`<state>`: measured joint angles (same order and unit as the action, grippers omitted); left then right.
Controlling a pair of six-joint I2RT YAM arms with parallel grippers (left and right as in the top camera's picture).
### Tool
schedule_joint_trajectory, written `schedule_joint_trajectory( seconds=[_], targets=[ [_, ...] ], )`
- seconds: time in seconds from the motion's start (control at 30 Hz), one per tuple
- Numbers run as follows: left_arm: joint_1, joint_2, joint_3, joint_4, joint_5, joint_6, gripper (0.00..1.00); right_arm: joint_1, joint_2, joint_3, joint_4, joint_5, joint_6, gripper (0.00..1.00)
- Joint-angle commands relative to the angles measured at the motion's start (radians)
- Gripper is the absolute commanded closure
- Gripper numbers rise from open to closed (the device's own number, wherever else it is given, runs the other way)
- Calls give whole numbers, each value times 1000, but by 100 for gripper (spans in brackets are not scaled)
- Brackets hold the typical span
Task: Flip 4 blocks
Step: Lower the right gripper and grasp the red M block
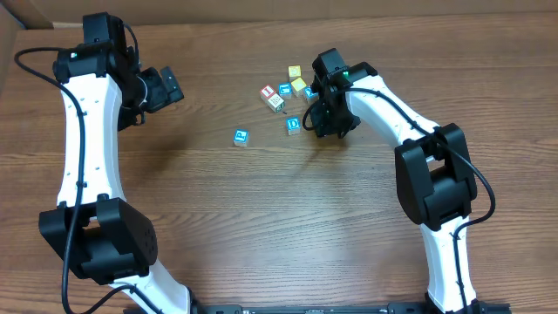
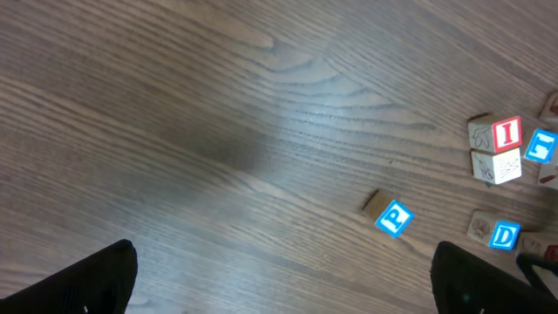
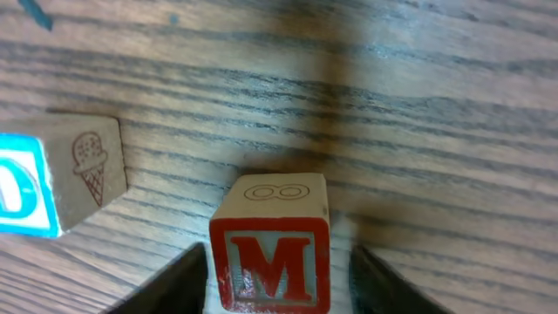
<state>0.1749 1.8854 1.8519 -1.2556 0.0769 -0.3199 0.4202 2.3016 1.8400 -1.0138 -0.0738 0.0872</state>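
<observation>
Straddling: right gripper (image 1: 329,129) brackets the red M block (image 3: 272,262), jaws half-wide; a sliver of gap shows at one side, so no firm pinch.
Left gripper (image 2: 288,283): jaws wide and empty, well left of the cluster.
Blocks: M block sits on the table just right of the blue D block (image 3: 52,187), apart; blue P block (image 1: 241,137) alone at left; cream block (image 1: 276,102) farther back.
Risk: an off-centre close may skid the M block into the D block; a weak pinch may drop it mid-turn.
</observation>
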Motion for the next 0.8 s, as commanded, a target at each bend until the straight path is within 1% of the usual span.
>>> schedule_joint_trajectory(
  seconds=[0.0,0.1,0.17,0.27,0.33,0.43,0.57,0.7,0.77],
  targets=[
    [1,8,-2,-4,-6,-18,0,-1,-18,18,11,5,3,37],
    [1,8,-2,-5,-5,-18,0,-1,-14,18,38,5,3,37],
    [1,8,-2,-13,-5,-18,0,-2,-12,18,56,5,3,40],
    [0,8,-2,-24,-5,-18,0,0,-11,18,63,5,4,57],
    [0,8,-2,-24,-5,-18,0,0,-11,18,60,5,4,65],
    [0,8,-2,-24,-5,-18,0,0,-11,18,56,5,4,68],
    [0,8,-2,-27,-5,-18,0,0,-49,31,15,5,4,68],
    [0,8,-2,-27,-6,-18,0,0,-156,59,-83,-19,58,73],
    [0,8,-2,-27,-6,-18,0,0,-229,60,-150,-38,110,74]
  ],
)
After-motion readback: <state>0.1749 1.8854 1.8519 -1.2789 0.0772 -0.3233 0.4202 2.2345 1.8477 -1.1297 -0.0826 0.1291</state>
